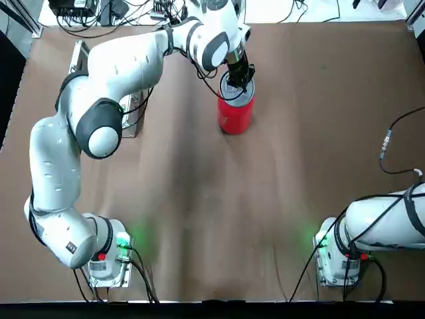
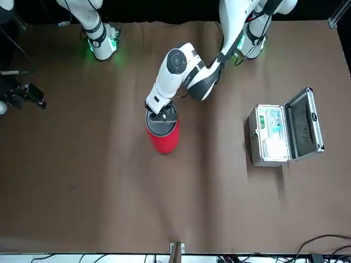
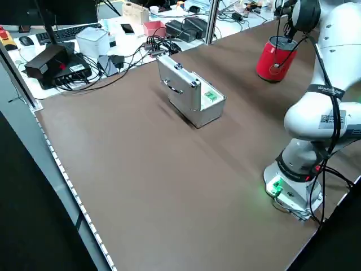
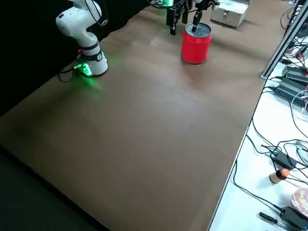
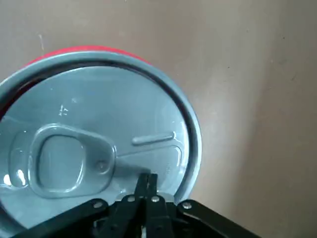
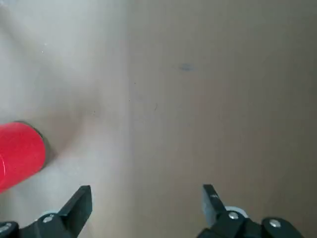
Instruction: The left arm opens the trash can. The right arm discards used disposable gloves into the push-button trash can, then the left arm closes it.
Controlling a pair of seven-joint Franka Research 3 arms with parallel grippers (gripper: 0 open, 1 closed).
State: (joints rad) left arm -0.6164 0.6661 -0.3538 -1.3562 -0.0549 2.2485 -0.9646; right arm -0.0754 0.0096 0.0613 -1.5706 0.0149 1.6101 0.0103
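Note:
The trash can [image 1: 235, 113] is a small red cylinder with a silver-grey push lid [image 5: 94, 148], standing on the brown table toward the far middle. My left gripper [image 1: 240, 82] hangs straight over it, fingers shut, tips [image 5: 147, 182] resting on the lid near its rim. The lid lies flat and closed. It also appears red under the left gripper [image 2: 162, 114] in the front view. My right gripper [image 6: 146, 198] is open, parked high at the right side, with the can [image 6: 20, 153] far off. The gloves are hidden.
An open silver metal case [image 2: 279, 131] with white and green contents sits at the robot's left. Cables and electronics [image 3: 84, 51] crowd the bench beyond the table's far edge. Both arm bases [image 1: 109, 256] [image 1: 335, 256] stand at the near edge.

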